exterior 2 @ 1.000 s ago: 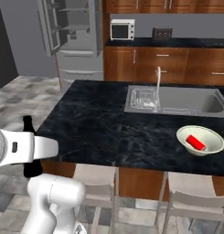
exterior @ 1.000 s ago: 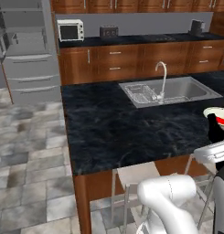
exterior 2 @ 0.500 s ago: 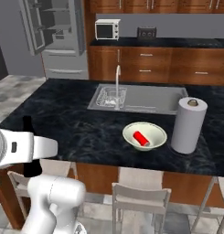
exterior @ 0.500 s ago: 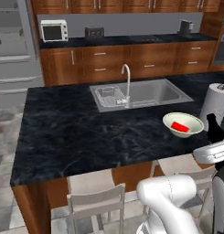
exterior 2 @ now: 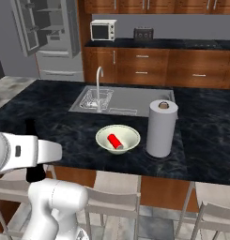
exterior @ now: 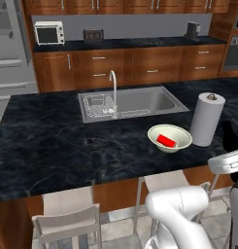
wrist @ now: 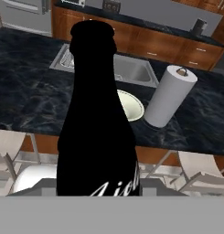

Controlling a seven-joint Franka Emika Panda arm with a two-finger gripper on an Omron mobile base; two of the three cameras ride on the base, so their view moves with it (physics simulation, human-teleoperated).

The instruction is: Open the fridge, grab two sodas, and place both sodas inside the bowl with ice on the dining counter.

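My gripper (exterior: 231, 161) is shut on a slim black soda bottle (wrist: 97, 123), which stands upright and hides the fingers in the hand view. The bottle's neck (exterior: 230, 136) shows at the right edge of the left base view, off the near side of the dining counter (exterior: 52, 146). The pale bowl (exterior: 154, 134) rests on that counter to the bottle's left, with a red soda (exterior: 165, 141) lying in it. From the right base view, the bottle (exterior 2: 30, 127) is left of the bowl (exterior 2: 103, 139) and its red soda (exterior 2: 114, 141). The grey fridge (exterior 2: 55, 42) stands far back with its doors open.
A white paper-towel roll (exterior: 207, 119) stands on the counter just right of the bowl, between it and the bottle. The steel sink with arched tap (exterior: 125, 102) lies beyond. Stools (exterior: 67, 219) line the near side. A microwave (exterior: 48, 33) and a toaster sit on the wall counter.
The base has driven along the dining counter, so the whole scene has shifted; bowl and paper-towel roll now sit near the middle. The black bottle has stayed in my grip.
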